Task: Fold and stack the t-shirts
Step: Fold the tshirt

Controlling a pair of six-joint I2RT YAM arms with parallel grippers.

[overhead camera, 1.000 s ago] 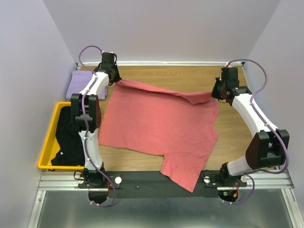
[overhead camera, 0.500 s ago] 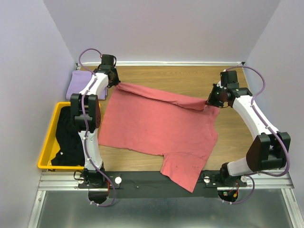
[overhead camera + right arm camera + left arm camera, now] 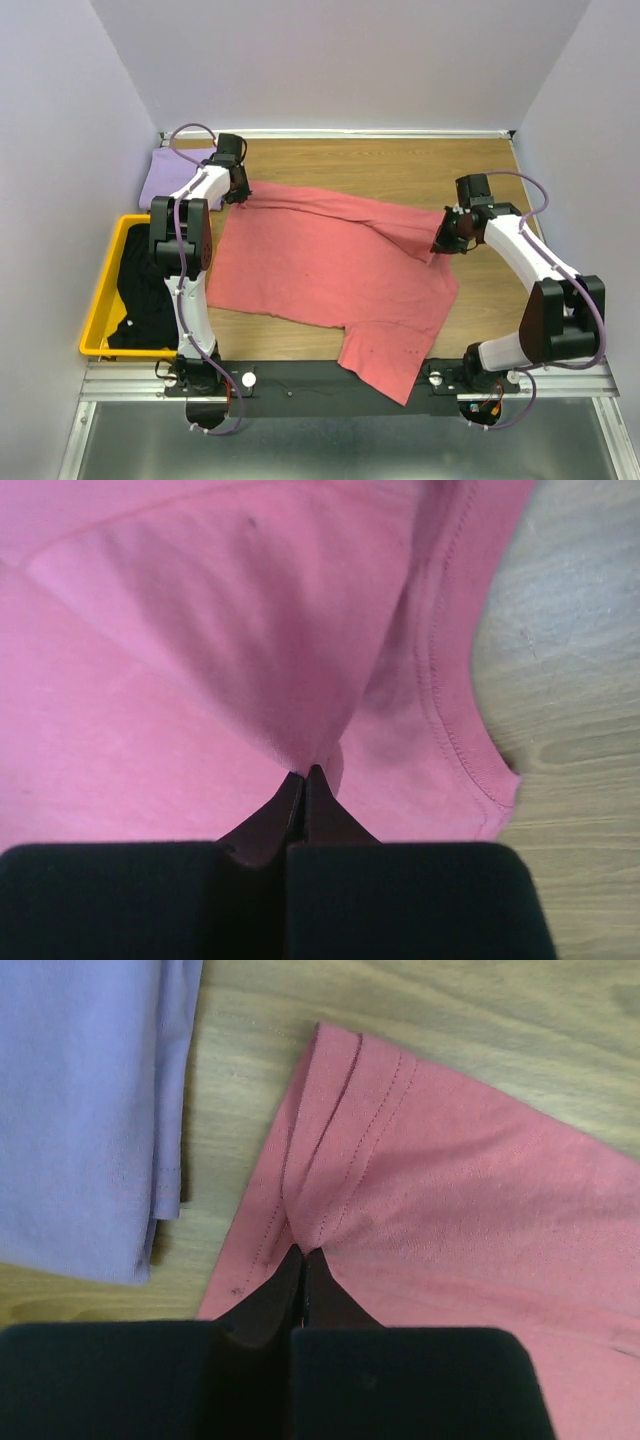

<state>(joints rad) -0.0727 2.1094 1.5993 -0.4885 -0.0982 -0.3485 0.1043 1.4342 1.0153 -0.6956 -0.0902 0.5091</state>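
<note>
The light-brown wooden table (image 3: pixel 400 165) carries a salmon-pink cloth t-shirt (image 3: pixel 330 270) spread across its middle. The far edge of the t-shirt is folded toward the near side, and one corner hangs over the table's near edge between the two arm bases.

At the table's left side sits a yellow plastic bin (image 3: pixel 100 300) with a heap of black cloth t-shirts (image 3: pixel 140 290) inside it. Just beyond the bin, in the far left corner, lies a folded lavender-purple t-shirt (image 3: pixel 165 180) – close beside the pink one but apart from it, with bare wood between them in the left wrist view.

The left gripper (image 3: pixel 303 1260) has its fingers pressed together on a pinch of the salmon-pink t-shirt just inside its stitched hem, at the far left corner. The right gripper (image 3: pixel 305 778) is likewise clamped on a gathered fold of the same shirt near its right edge – the cloth rises to a peak at the fingertips.
</note>
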